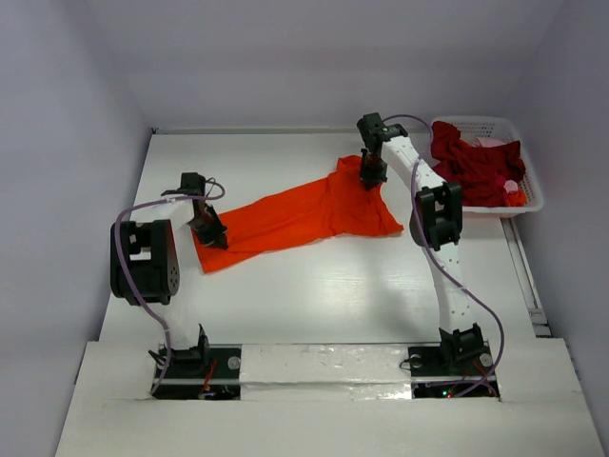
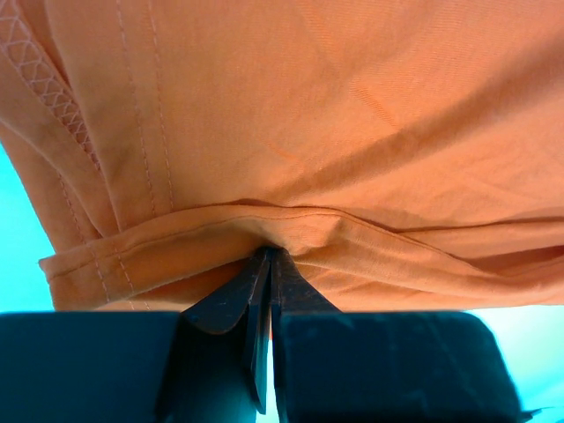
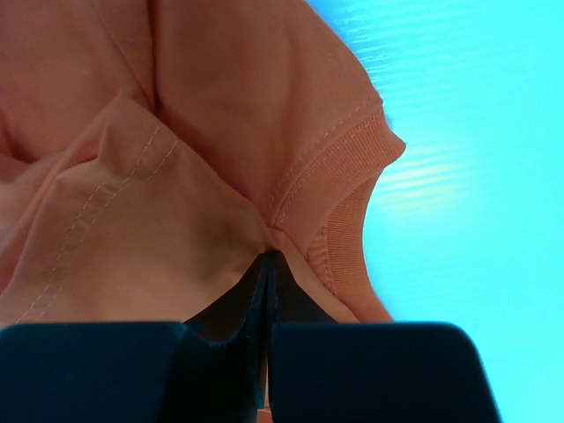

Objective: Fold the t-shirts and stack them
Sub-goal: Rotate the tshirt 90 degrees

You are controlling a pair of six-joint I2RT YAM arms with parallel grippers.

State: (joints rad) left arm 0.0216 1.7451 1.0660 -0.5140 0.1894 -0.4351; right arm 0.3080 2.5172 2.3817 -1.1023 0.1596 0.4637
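Observation:
The bright orange t-shirt lies stretched slantwise across the table between both arms. My left gripper is shut on the cloth by its lower hem at the near left; the left wrist view shows a fold of cloth at the jaw tips. My right gripper is shut on the shirt by the ribbed collar at the far right; the collar shows in the right wrist view beside the closed jaws. Dark red shirts and a pinkish one lie heaped in the basket.
The white plastic lattice basket stands at the far right of the table, close to the right arm's elbow. White walls close in the table on the left, back and right. The arm bases sit at the near edge.

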